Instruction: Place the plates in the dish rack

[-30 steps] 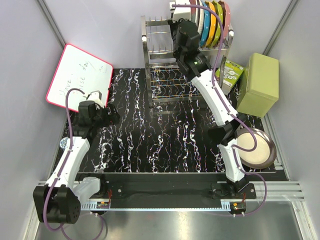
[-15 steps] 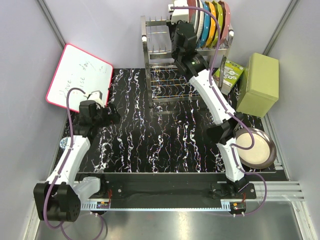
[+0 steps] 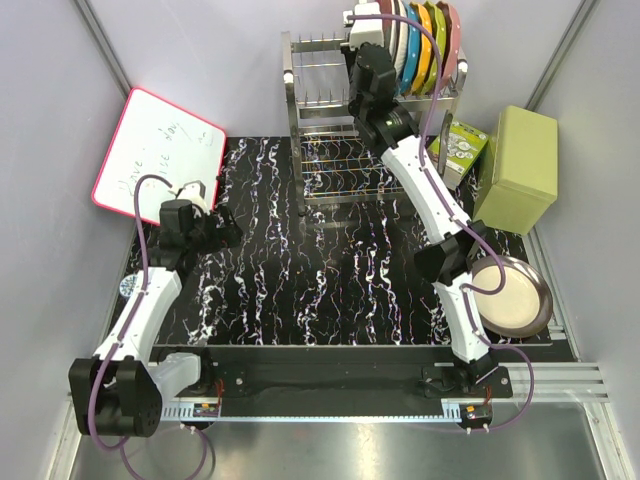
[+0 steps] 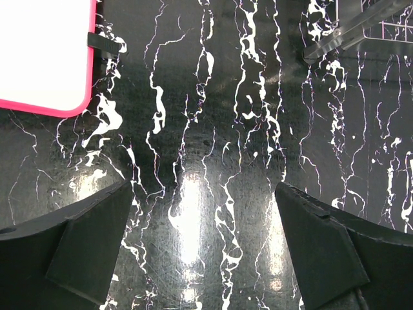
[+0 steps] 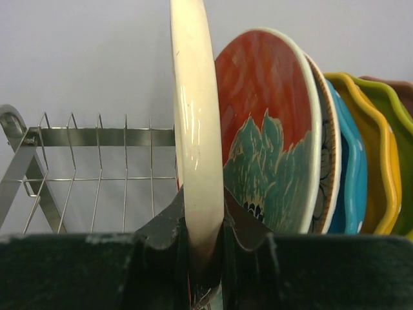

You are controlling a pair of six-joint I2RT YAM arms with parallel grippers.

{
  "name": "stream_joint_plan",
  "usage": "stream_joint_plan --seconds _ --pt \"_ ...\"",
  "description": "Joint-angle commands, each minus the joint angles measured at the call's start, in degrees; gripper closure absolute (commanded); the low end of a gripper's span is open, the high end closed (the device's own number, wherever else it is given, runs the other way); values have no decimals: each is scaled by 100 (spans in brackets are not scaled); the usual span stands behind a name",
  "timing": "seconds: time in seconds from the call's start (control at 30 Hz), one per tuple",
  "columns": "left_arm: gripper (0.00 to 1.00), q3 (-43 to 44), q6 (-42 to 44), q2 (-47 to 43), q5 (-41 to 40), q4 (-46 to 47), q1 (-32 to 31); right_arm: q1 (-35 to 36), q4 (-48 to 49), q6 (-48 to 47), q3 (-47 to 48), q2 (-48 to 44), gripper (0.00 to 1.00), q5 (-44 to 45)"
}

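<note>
My right gripper (image 5: 205,248) is shut on the lower rim of a cream plate (image 5: 197,123). It holds the plate upright and edge-on over the top tier of the steel dish rack (image 3: 318,100), whose prongs (image 5: 97,155) show to the left. The held plate stands just left of a red plate with a teal flower (image 5: 268,123). Beyond that stands a brown-rimmed floral plate (image 5: 329,161). A cream plate with a dark brown rim (image 3: 508,296) lies flat on the table at the right. My left gripper (image 4: 203,216) hovers open over the black marbled table (image 4: 213,97), holding nothing.
Blue (image 5: 353,174), orange (image 5: 379,168) and green (image 5: 401,161) plates fill the right end of the rack's top tier. A red-framed whiteboard (image 3: 160,150) leans at the left. A green box (image 3: 518,168) and a small printed packet (image 3: 462,146) sit right of the rack.
My right arm has carried the cream plate slightly down and to the right along the rack's top tier, closer to the standing plates. The left arm has stayed put.
</note>
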Motion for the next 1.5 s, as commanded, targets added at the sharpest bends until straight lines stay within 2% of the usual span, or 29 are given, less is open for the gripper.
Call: stream_joint_plan --seconds 0.0,0.4,0.43,0.47,0.5,0.53,0.57,0.6,0.8,0.9,1.0,1.03,1.13,1.17,1.23,1.27,1.3,1.33,1.37,1.47 --pt "1 -22 -71 46 157 358 46 -4 904 13 -71 -305 100 -215" --pt "1 -48 -97 73 183 375 64 -21 737 198 -143 -288 100 -162" --pt "1 -48 -106 81 192 375 64 -21 729 189 -143 -288 96 -101" --pt "1 -48 -106 82 200 375 64 -13 737 189 -117 -296 79 -83" --pt "1 -48 -115 82 209 375 64 -12 746 180 -116 -322 56 -65" --pt "1 -48 -115 82 209 375 64 -12 738 163 -108 -349 45 -100" --pt "1 -48 -115 82 209 375 64 -12 737 145 -90 -384 40 -127" --pt "1 -31 -115 82 218 367 64 -4 737 136 -90 -480 36 -162" --pt "1 223 -27 187 157 288 64 128 738 -65 -362 -1007 34 -232" --pt "1 687 436 406 -1 -167 64 233 737 -303 -669 -1384 33 -145" --pt "1 1488 325 924 -1212 -930 151 234 580 -347 -1064 -1912 32 232" --pt "1 1716 264 1265 -1502 -1082 169 234 562 -356 -1257 -2105 32 486" --pt "1 2227 113 1540 -1750 -1277 336 234 535 -479 -2538 -3089 32 629" --pt "1 2402 140 1567 -1620 -1303 328 234 535 -575 -3395 -3709 32 603" --pt "1 2456 44 1558 -1017 -1347 319 234 474 -690 -4409 -4406 31 402" --pt "1 2430 35 1541 -743 -1339 301 234 143 -768 -5337 -5114 27 314" --pt "1 2387 43 1506 -374 -1339 205 234 -52 -813 -5807 -5461 25 234" --pt "1 2334 96 1497 38 -1321 48 234 -228 -857 -6682 -5812 23 216" --pt "1 2212 192 1488 199 -1304 -110 208 -595 -918 -7082 -6451 21 242" --pt "1 1738 666 1190 631 -1032 -953 155 -1106 -1085 -8393 -7586 16 312"
